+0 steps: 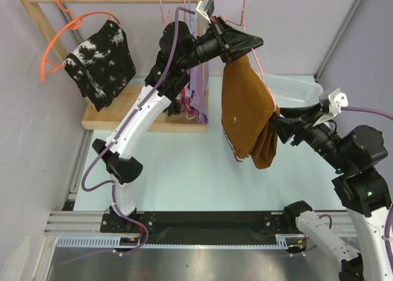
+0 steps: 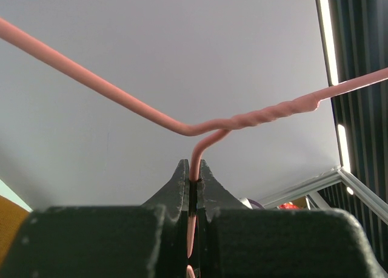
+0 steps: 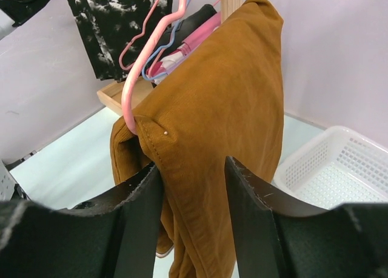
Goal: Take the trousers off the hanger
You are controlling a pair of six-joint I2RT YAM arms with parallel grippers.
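Right end effector (image 3: 193, 169): we see its fingers straddling the trousers (image 3: 224, 96); grip we cannot confirm. Trousers draped over the hanger (image 2: 121, 96), long axis vertical, legs pointing down above the surface (image 1: 184, 170). Left end effector (image 2: 192, 169): clamped on the hanger wire.

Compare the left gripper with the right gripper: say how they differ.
The left gripper is shut tight on the pink wire hanger by its twisted neck. The right gripper has its jaws apart, flanking a fold of the rust-brown trousers; whether it grips is unclear. The left gripper sits above the trousers; the right gripper meets them from the side, lower down. Both are black two-finger grippers on the same hanging load.
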